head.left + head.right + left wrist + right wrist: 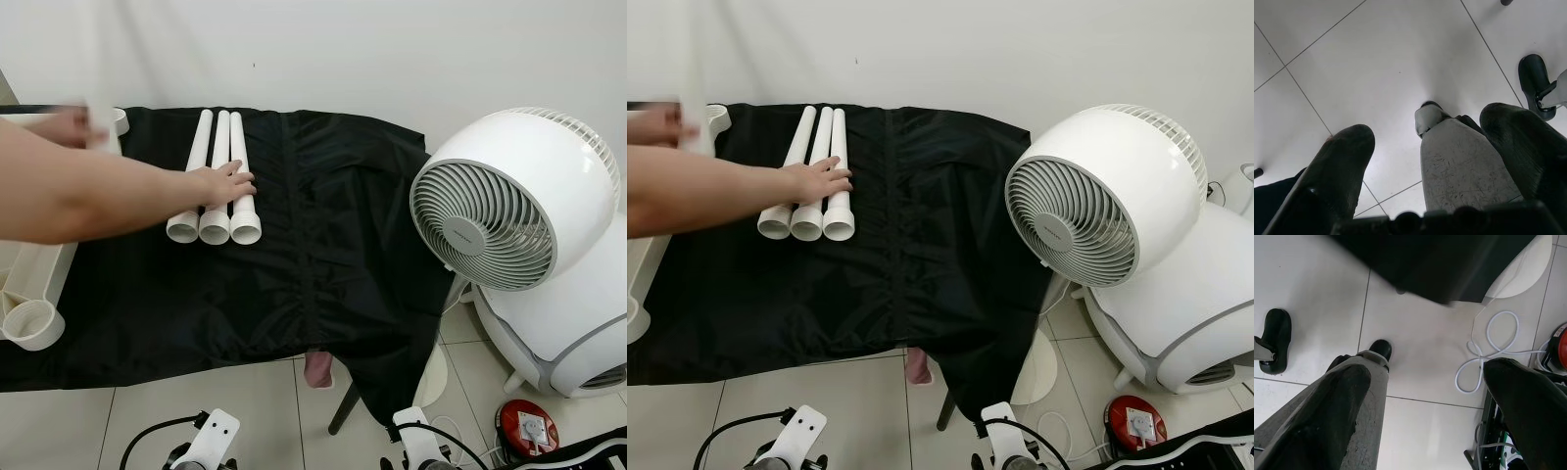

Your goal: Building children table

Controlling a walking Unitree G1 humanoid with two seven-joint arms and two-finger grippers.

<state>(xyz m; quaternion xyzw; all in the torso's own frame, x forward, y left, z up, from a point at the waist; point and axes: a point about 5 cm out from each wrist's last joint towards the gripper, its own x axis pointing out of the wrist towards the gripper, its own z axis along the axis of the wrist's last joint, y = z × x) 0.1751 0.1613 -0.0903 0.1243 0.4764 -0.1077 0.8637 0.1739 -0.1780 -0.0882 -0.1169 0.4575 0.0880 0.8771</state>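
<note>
Lying side by side on the black cloth [323, 255] that covers the work surface, three white plastic table legs [217, 176] sit toward the far left, touching one another. Each is a hollow tube, so they look light, rigid and smooth, probably a bit slippery, and likely to roll sideways if nudged. Their long axes run near to far, nearly parallel, with the flared open sockets at the near end facing the robot and the slimmer ends pointing toward the wall. The mid-length of a tube, with the fingers closing across its width, seems the safest place to take hold; the flared end looks too wide and would tip the leg.

A person's hand [223, 183] rests flat across the middle of the legs, reaching in from the left, while another hand [67, 125] holds a white part at the far left. More white table pieces [32, 294] lie at the cloth's left edge. A large white fan [509, 201] stands to the right.

Both arms hang idle above the tiled floor: the left gripper [1430, 142] and the right gripper [1435, 391] have their fingers spread wide, holding nothing.
</note>
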